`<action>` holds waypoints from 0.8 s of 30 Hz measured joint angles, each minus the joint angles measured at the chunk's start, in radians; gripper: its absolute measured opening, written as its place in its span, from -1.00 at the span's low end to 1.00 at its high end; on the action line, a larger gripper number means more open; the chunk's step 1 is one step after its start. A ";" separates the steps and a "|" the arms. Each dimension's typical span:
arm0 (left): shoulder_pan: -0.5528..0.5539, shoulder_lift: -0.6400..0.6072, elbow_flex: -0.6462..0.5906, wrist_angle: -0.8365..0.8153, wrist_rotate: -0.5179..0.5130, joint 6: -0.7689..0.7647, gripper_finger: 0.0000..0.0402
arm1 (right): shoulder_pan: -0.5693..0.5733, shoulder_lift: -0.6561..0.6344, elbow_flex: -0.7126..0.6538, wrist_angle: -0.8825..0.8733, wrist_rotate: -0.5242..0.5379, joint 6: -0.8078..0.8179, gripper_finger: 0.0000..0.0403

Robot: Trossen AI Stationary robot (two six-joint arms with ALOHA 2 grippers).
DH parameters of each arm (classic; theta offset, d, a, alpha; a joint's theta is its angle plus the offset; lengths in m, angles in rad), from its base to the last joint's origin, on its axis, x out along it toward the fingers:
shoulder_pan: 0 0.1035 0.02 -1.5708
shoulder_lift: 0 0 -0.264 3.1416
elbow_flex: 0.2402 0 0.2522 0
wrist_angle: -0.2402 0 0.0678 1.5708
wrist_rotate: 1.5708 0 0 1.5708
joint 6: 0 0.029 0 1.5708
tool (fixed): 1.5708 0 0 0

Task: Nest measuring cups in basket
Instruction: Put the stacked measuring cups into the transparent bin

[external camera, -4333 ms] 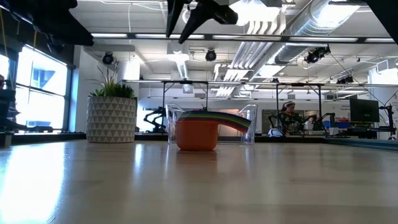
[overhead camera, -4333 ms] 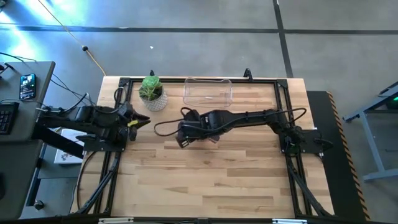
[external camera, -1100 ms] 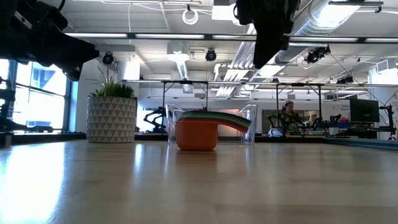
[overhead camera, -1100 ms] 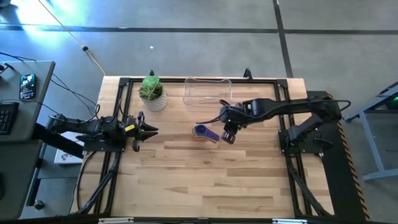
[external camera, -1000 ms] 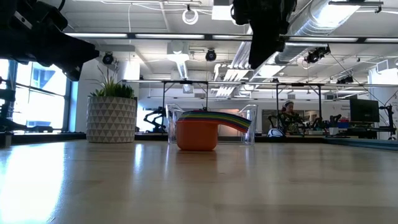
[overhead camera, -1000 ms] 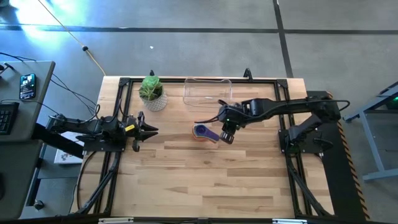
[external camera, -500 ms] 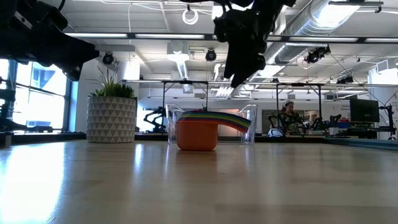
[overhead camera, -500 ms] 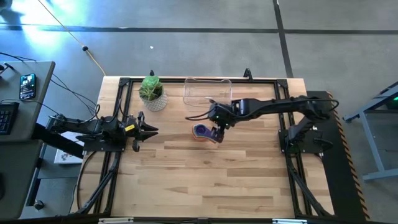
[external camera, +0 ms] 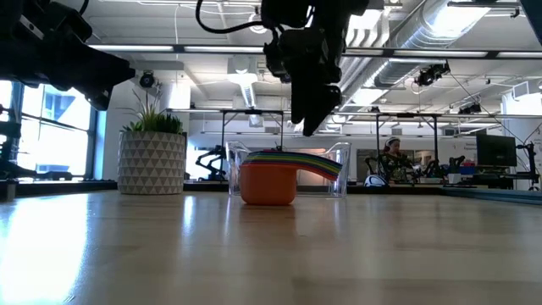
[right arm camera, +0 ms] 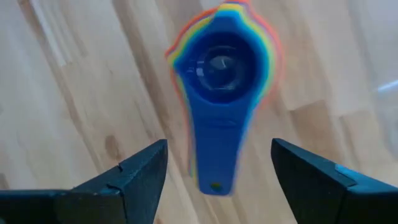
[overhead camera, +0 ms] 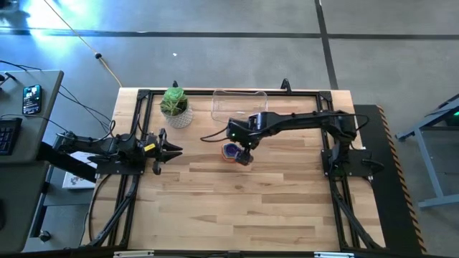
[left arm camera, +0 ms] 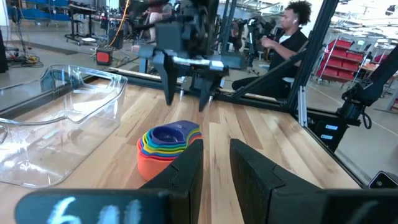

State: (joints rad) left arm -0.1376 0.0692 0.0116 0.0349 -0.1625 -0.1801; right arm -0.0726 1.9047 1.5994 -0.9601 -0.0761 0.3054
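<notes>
Fingers (right arm camera: 134, 171) of my right gripper (right arm camera: 217, 168) stand spread wide, one on each side of the handle of the cups (right arm camera: 221, 68), touching nothing. That gripper (overhead camera: 244, 154) hangs above the stack (overhead camera: 230, 151), pointing down; in the low view it (external camera: 309, 119) sits clear of the cups' top (external camera: 279, 176).

Cups are nested into one stack, orange outermost at the bottom, rainbow rims showing, a blue-purple cup innermost on top (left arm camera: 168, 146). Stack rests on the wooden table (overhead camera: 237, 208), not in the basket (overhead camera: 239, 104). Handles fan out together toward the right arm's base side.

Basket is clear and lies near the table's far edge, beyond the stack and a little apart from it; in the left wrist view it (left arm camera: 62, 118) sits beside the cups. Nothing lies in it.

Left gripper (overhead camera: 166, 150) waits at the table's left edge, well apart from the cups; its fingers (left arm camera: 189, 171) show a narrow gap and grip nothing.

Potted plant (overhead camera: 175, 106) stands near the far-left corner, left of the basket. A seated person (left arm camera: 283, 46) shows in the room beyond the table.
</notes>
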 joint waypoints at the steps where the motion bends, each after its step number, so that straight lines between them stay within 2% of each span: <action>1: 0.000 0.000 0.000 0.000 0.000 0.000 -0.65 | 0.000 0.005 -0.008 0.017 -0.009 0.000 0.38; 14: 0.000 0.000 0.000 0.000 0.000 0.000 -0.65 | 0.009 0.015 -0.109 0.139 0.017 0.011 0.38; 19: 0.000 0.000 0.000 0.000 0.000 0.000 -0.65 | 0.016 0.021 -0.110 0.160 0.049 0.010 0.38; 24: 0.000 0.000 0.000 0.000 0.000 0.000 -0.65 | 0.022 0.048 -0.110 0.161 0.033 0.029 0.38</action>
State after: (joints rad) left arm -0.1379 0.0692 0.0116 0.0353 -0.1627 -0.1802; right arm -0.0511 1.9531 1.4891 -0.7991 -0.0435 0.3348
